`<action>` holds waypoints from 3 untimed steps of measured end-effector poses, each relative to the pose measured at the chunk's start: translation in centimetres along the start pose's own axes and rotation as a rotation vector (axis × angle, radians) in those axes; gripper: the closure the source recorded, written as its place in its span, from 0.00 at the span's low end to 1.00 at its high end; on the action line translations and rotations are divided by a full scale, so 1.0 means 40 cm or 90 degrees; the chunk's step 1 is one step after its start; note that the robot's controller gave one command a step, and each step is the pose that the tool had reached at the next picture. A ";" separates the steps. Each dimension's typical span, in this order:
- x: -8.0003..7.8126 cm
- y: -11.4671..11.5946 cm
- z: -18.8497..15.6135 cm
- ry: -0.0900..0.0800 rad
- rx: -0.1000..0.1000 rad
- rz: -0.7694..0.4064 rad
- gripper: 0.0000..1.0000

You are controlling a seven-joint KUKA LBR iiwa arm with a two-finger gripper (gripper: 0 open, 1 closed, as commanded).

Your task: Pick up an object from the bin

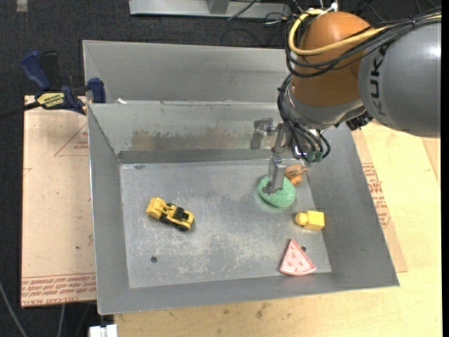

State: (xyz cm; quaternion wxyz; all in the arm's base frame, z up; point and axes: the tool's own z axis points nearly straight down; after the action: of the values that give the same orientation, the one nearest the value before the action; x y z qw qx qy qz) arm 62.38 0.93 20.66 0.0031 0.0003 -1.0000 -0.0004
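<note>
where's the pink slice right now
In the camera view, the pink slice lies flat on the bin floor near its front right corner. It is just in front of the yellow block and far right of the yellow toy digger.

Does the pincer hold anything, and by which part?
Cannot be told: the pincer is down at the green round thing in the right half of the bin, but no hold shows.

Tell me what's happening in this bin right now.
A robot arm reaches in from the right, its gripper low over a round green thing in the bin's right half. A yellow block, a pink wedge and a yellow toy truck lie apart on the floor; nothing is lifted yet.
</note>
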 end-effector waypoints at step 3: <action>-0.052 -0.167 0.156 -0.004 0.000 0.010 0.00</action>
State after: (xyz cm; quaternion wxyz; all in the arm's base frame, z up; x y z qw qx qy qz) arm 64.43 -5.73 14.41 0.0001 -0.0079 -1.0000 -0.0005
